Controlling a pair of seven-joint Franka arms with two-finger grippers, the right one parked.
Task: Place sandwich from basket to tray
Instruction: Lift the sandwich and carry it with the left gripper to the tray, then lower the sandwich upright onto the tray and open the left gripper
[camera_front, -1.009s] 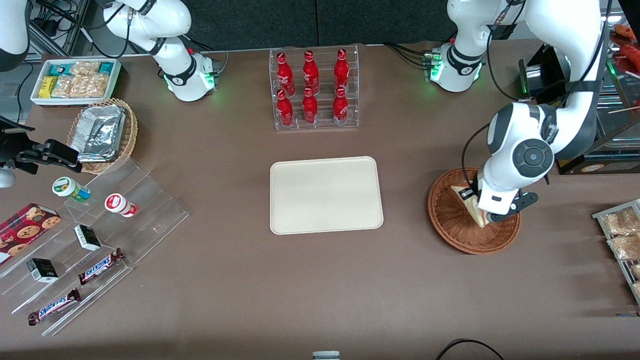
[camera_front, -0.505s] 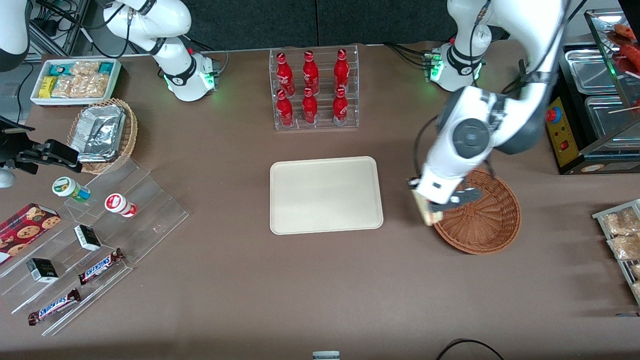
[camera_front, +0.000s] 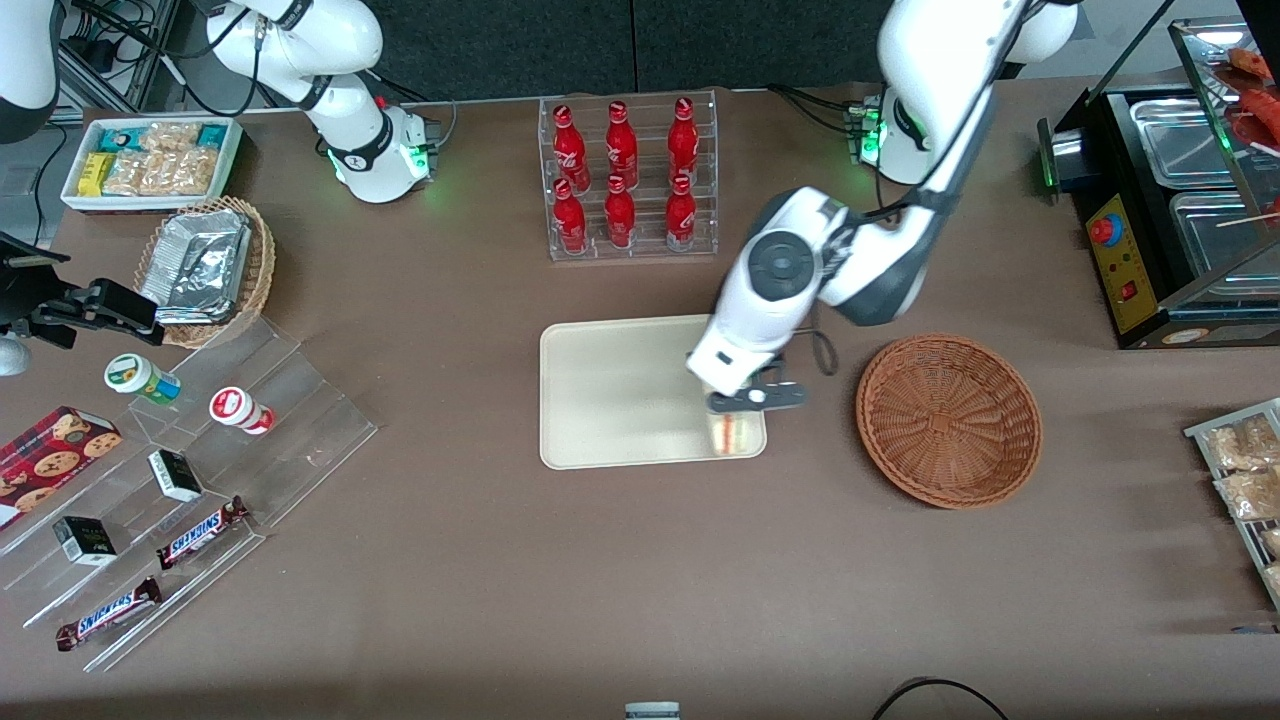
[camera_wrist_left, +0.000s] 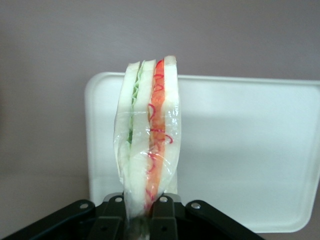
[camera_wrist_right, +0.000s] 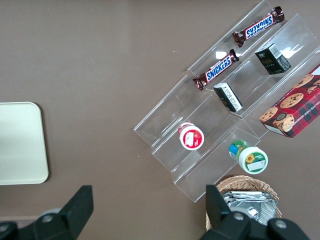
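Carry step: sandwich held above the tray, set-down not yet made.

The one sandwich (camera_wrist_left: 149, 135) — wrapped in clear film, cut edge with its green and red filling facing the wrist camera — hangs clamped between the fingers of the gripper (camera_front: 738, 412), which is closed on its lower end. Directly below the gripper lies the single tray (camera_front: 610, 390), under its corner nearest the front camera and the basket; the one basket (camera_front: 948, 420) sits well apart from the gripper, toward the working arm's end of the table, with nothing in it. The next move probably calls for lowering straight down until the sandwich rests on the tray, then opening the fingers — perhaps after shifting a little inward from the rim.
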